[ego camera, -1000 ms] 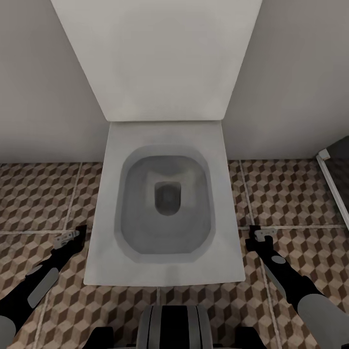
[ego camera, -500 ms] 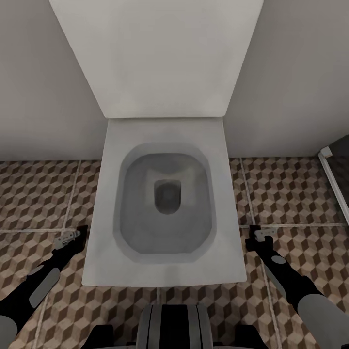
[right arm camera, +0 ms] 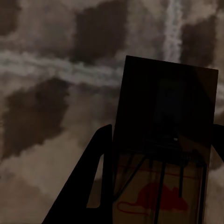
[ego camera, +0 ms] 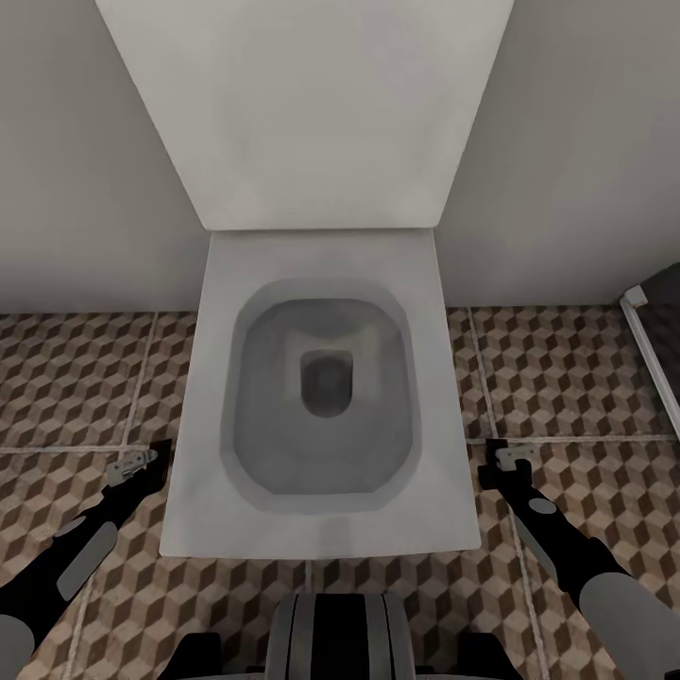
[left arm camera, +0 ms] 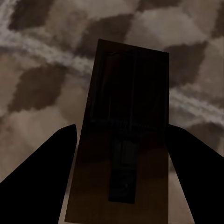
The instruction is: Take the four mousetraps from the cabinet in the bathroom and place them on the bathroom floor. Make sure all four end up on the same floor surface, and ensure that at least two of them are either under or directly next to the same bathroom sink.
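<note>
Evidently midway: left gripper [left arm camera: 119, 154] and right gripper [right arm camera: 158, 172] each clamp a mousetrap [left arm camera: 123, 140] over the bathroom floor [ego camera: 85, 378]; none placed yet.

Both mousetraps are running off the wrist pictures' edges: the left trap [left arm camera: 122, 140] dim, the right trap [right arm camera: 163, 140] covering blurred floor [right arm camera: 51, 102].

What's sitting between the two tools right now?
In the head view, the white toilet stands between the left tool and the right tool, on the tiled floor.
</note>
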Motion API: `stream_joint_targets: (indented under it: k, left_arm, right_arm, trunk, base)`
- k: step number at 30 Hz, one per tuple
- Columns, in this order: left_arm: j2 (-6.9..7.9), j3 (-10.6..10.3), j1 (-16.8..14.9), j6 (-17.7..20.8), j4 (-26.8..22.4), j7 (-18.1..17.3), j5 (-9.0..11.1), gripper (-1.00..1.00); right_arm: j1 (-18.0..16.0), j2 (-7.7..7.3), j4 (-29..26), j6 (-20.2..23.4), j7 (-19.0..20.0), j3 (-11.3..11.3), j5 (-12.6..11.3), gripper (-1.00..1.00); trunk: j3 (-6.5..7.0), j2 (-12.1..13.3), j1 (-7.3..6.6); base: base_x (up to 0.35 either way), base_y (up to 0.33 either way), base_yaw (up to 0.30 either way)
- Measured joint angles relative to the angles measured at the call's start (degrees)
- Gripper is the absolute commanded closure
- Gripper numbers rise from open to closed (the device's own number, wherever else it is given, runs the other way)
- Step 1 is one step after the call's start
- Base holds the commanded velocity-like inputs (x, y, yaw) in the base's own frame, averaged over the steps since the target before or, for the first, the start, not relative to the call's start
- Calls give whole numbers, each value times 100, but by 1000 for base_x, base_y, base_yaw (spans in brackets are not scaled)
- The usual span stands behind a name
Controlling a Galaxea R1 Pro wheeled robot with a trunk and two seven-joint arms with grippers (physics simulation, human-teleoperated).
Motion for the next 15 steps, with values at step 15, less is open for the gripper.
stream_joint_targets:
  k: [15]
  left_arm:
    - [-2,8,1,0,0,0,-138,100]
  right_arm:
    - [0,10,0,6,18,3,8,100]
  trunk:
    - [0,0,0]
  base:
    - [0,0,0]
